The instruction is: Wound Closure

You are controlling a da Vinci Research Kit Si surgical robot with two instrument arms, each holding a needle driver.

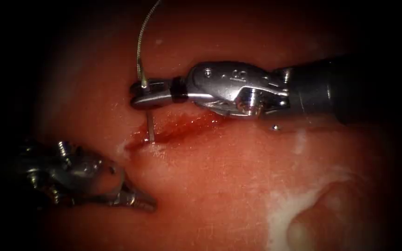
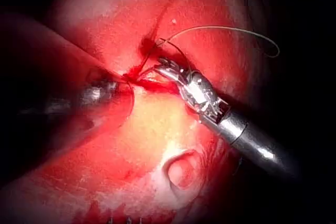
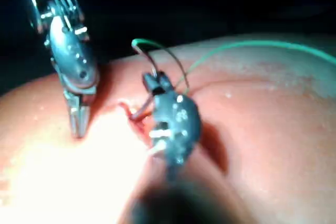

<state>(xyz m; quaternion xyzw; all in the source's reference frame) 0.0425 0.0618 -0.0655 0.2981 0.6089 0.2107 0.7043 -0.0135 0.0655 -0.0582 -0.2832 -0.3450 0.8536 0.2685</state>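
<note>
The tissue (image 1: 238,176) bears a cut (image 1: 182,125) wet with red fluid. My right tool (image 1: 144,93) reaches in from the right and hangs just above the cut's left end, shut on the needle (image 1: 150,128) near its tail. The needle's free part points down, and its tip touches the tissue at the cut's left end. The thread (image 1: 141,42) rises from the jaws in a long arc. My left tool (image 1: 140,203) rests on the tissue below and left of the cut, shut and holding nothing. In the right wrist view the left tool (image 3: 79,121) stands beside the right tool (image 3: 153,82) and the green thread (image 3: 247,45).
A pale fatty patch with a round bump (image 1: 312,218) lies at the lower right of the tissue. A small shiny droplet (image 1: 274,127) sits below the right tool's wrist. The thread (image 2: 252,34) loops out over the tissue past the cut.
</note>
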